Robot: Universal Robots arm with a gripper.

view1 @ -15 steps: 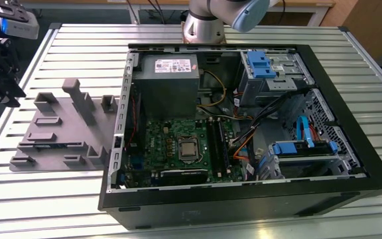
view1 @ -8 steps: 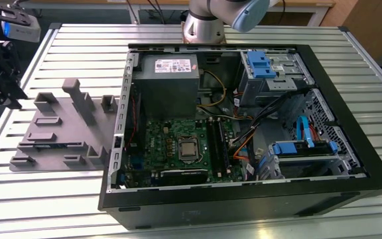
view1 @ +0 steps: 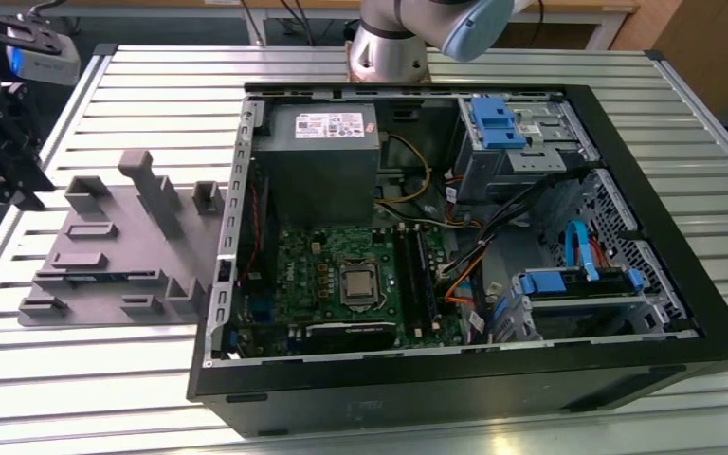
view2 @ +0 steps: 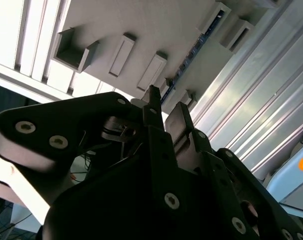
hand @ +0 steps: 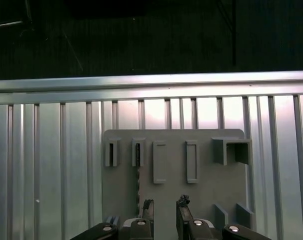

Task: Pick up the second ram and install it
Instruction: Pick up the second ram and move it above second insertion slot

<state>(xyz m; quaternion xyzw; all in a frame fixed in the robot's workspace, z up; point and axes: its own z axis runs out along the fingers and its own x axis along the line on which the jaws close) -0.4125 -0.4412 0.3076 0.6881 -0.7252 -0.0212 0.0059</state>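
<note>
The black two-finger gripper [hand: 165,206] hangs open over the gray plastic tray with upright blocks [hand: 206,190], its fingers apart and holding nothing. The second ram, a long thin dark green circuit-board stick [hand: 138,187], stands on edge in a slot of this tray, below the fingertips. Next to the tray, on the exterior view's right, lies an open black computer case [view1: 465,384]. Both rest on a ribbed silver metal table [hand: 51,165]; beyond it the room is dark.

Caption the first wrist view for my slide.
Open gripper poised over the gray tray, near the second ram seated edge-up in it, on a slatted metal table.
</note>
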